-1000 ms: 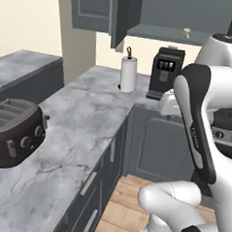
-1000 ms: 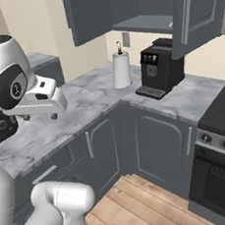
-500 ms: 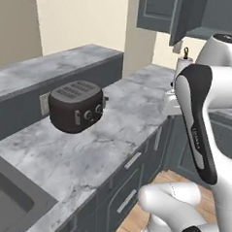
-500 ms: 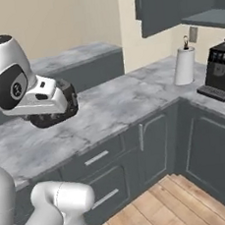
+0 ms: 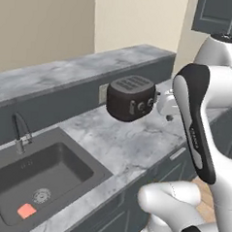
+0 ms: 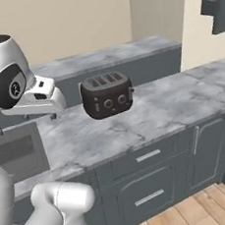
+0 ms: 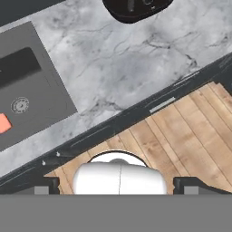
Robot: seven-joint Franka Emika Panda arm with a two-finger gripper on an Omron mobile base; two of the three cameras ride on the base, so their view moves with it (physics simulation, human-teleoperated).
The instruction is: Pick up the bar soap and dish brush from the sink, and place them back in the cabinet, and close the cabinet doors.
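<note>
The bar soap (image 5: 26,210) is seen lying flat on the floor of the sink (image 5: 73,182), just beside the round drain (image 5: 41,195) and well apart from the gripper (image 7: 118,185). In the hand view the soap (image 7: 3,123) is caught at the left edge, off to one side of the fingertips (image 7: 45,183) and beyond the front edge of the counter (image 7: 136,68). The gripper is spread wide with nothing between its fingers; nothing is held. It is hung out over the wooden floor (image 7: 181,131) in front of the counter, pointing down, not yet over the basin.

What has changed is the outlook as a whole. A second ago the corner with the coffee machine, the paper roll and the open cabinet was faced; now the sink, its faucet (image 5: 20,131) and the toaster (image 5: 132,97) are faced instead. This is taken as a turn of the base, not a move of the things: the toaster, once at the far side, is now found close by the hand, and only a strip of a cabinet door (image 5: 216,14) is left at the upper edge.

The approach to the sink is thus judged to be nearly made, while the picking itself is not begun. A swing of the arm across the counter and down into the basin is judged to be needed before the soap can be gripped.
</note>
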